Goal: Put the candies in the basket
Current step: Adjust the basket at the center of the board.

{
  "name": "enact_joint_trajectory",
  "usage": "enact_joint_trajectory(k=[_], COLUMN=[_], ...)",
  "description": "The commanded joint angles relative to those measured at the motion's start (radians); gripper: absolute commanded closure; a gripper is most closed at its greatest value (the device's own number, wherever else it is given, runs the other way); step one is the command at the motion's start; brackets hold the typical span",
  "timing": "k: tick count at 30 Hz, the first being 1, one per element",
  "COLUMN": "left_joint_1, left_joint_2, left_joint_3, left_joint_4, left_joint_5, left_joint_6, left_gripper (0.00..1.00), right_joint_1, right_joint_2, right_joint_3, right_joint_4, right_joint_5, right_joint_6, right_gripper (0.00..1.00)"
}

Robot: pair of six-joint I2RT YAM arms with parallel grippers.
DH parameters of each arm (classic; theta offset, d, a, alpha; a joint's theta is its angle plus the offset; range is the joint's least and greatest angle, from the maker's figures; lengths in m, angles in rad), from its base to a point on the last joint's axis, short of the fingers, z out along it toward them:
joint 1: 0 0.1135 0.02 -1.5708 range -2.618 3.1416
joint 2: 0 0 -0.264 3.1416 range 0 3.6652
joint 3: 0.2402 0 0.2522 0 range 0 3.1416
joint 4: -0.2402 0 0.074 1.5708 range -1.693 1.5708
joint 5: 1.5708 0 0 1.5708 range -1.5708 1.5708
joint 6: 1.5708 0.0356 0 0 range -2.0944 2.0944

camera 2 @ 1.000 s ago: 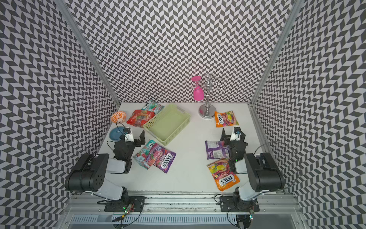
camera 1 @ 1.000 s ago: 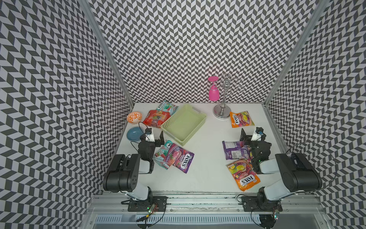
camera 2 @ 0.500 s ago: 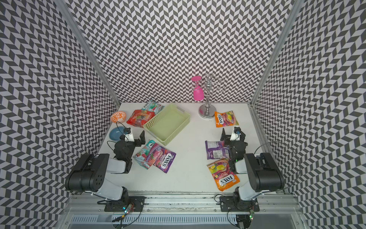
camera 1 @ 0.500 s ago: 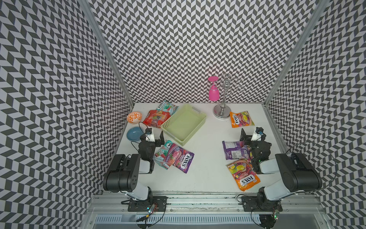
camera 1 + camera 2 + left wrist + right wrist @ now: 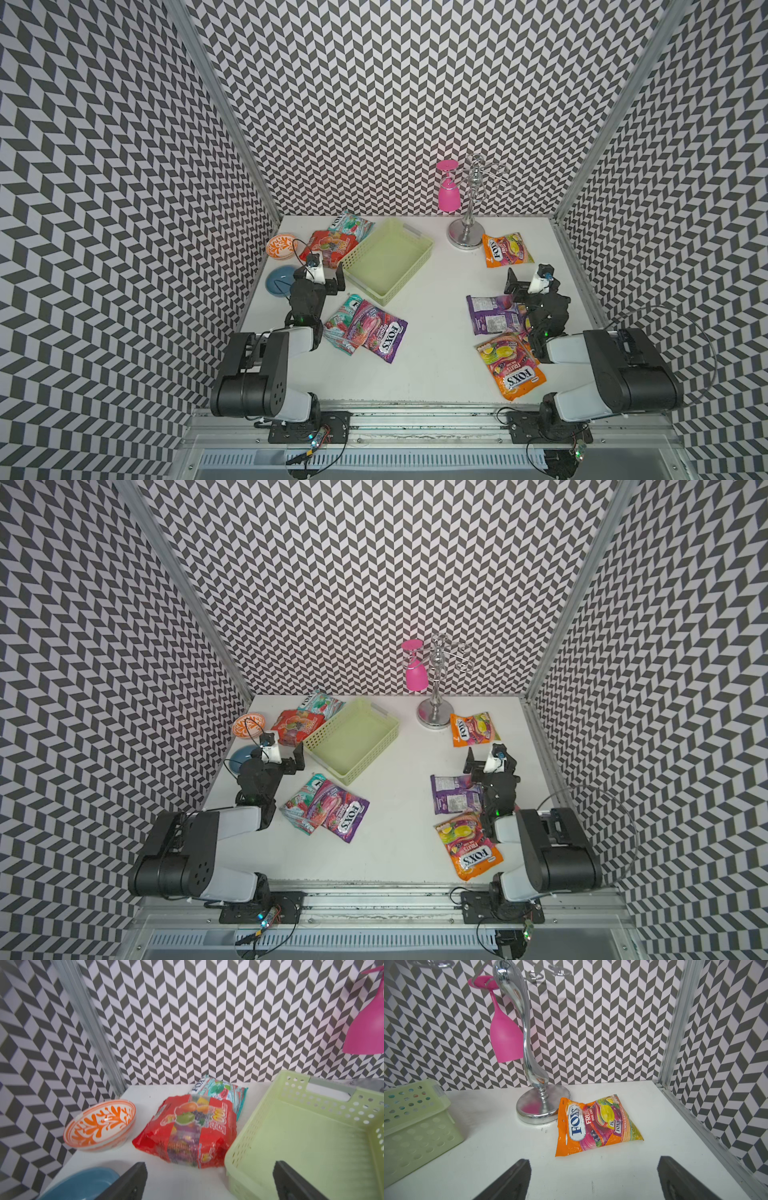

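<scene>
glossy flat candy bags [image 5: 506,248], perforated pale green plastic basket [image 5: 388,259], white table [image 5: 432,332]

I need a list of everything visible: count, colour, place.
basket: one, pale green, back centre, empty.
red bag: one, red, left of basket.
purple bags: two, purple, front left; right side.
teal bags: two, teal, behind red bag; under purple bag.
stand: one, silver, back right.
glass: one, pink, hanging on stand.
orange bags: three, orange, one beside stand; two front right.
bowls: two, orange-white and blue, left edge.
table: one, white, beneath all.
left gripper: one, black, open, by basket.
right gripper: one, black, open, by purple bag.
</scene>
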Motion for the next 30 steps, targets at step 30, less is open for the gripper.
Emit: enact_joint_trajectory(k=[30], left_joint_1=[-0.089], left_joint_2=[0.379], left_joint_3=[0.957], left_joint_4=[-1.209], left_joint_5=[0.259], left_joint_6=[-0.031], left_gripper=[0.01], right_joint_1=[0.004], right_joint_2=[-0.593], right_joint_3=[0.220], right_joint_4=[-0.906], right_joint_5=[-0.154], right_joint_6=[0.517], right_gripper=[0.01])
